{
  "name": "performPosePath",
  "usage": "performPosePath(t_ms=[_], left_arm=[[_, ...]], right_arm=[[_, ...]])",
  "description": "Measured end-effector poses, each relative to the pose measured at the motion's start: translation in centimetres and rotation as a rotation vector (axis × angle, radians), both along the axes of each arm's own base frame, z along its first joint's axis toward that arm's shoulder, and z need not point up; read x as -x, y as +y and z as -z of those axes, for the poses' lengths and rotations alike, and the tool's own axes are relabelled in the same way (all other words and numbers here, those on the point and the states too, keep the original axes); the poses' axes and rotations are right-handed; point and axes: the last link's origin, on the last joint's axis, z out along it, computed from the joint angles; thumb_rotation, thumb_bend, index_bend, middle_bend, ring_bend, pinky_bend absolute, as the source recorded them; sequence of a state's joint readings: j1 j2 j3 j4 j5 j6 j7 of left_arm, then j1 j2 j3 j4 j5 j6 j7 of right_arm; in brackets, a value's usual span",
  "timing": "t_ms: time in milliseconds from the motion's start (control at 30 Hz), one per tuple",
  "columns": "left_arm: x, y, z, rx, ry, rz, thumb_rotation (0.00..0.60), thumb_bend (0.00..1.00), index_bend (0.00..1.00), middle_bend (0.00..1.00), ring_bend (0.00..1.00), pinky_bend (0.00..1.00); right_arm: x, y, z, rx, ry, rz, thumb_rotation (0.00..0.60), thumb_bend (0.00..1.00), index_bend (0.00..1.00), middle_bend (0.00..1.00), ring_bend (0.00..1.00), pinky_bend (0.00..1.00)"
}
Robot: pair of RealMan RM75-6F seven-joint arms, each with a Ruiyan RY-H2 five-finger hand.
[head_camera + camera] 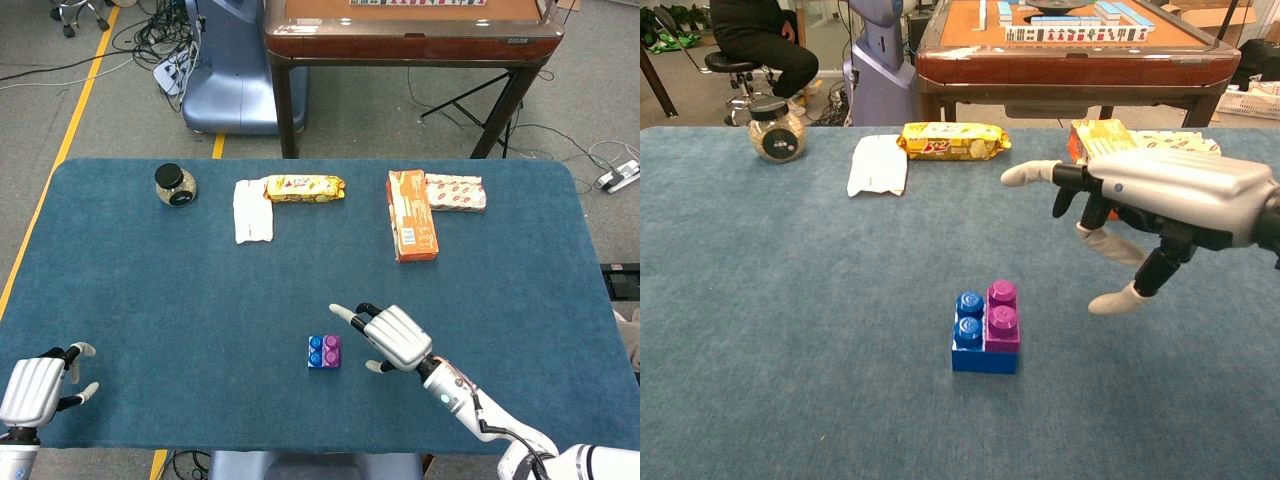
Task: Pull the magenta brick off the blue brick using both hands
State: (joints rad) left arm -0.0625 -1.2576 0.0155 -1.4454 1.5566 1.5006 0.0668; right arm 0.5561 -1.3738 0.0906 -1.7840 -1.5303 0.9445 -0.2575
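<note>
A small magenta brick (331,349) (1002,318) sits on the right half of a wider blue brick (316,352) (970,338), near the table's front centre. My right hand (390,336) (1160,205) hovers just right of the bricks, fingers spread, holding nothing and not touching them. My left hand (36,382) stays at the table's front left corner, far from the bricks, fingers apart and empty; the chest view does not show it.
Along the back of the blue table (150,290) stand a black-lidded jar (175,185), a folded white cloth (251,210), a yellow snack pack (303,187), an orange box (410,214) and a red-white packet (455,192). A wooden table (410,30) stands beyond.
</note>
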Motion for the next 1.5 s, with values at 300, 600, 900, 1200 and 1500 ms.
performPosePath(t_ms=[300,600,900,1200,1500], left_arm=[[0.3,-0.2,0.2,0.002,-0.011,-0.016,0.6,0.08,0.53,0.67,0.54,0.71],[0.4,-0.2,0.6,0.011,-0.014,-0.016,0.6,0.08,0.53,0.67,0.54,0.71],[0.8,-0.5,0.6,0.014,-0.014,-0.03,0.6,0.08,0.53,0.67,0.54,0.71],[1.0,-0.6,0.9,0.018,-0.019,-0.034,0.6,0.08,0.53,0.67,0.54,0.71],[1.3,-0.8,1.1,0.024,-0.024,-0.044,0.6,0.08,0.53,0.67,0.54,0.71]], right_arm=[[-0.6,0.7,1.7,-0.008,0.027,-0.037,0.6,0.0,0.02,0.88,0.93,0.9],[-1.4,1.1,3.6,0.01,0.056,-0.069,0.6,0.0,0.02,0.89,0.95,0.92],[-2.2,1.1,5.4,0.017,0.061,-0.081,0.6,0.0,0.02,0.9,0.96,0.93],[-2.8,0.5,6.9,0.02,0.061,-0.077,0.6,0.0,0.02,0.9,0.96,0.93],[-2.9,-0.7,8.0,0.024,0.068,-0.057,0.6,0.0,0.02,0.9,0.96,0.93]])
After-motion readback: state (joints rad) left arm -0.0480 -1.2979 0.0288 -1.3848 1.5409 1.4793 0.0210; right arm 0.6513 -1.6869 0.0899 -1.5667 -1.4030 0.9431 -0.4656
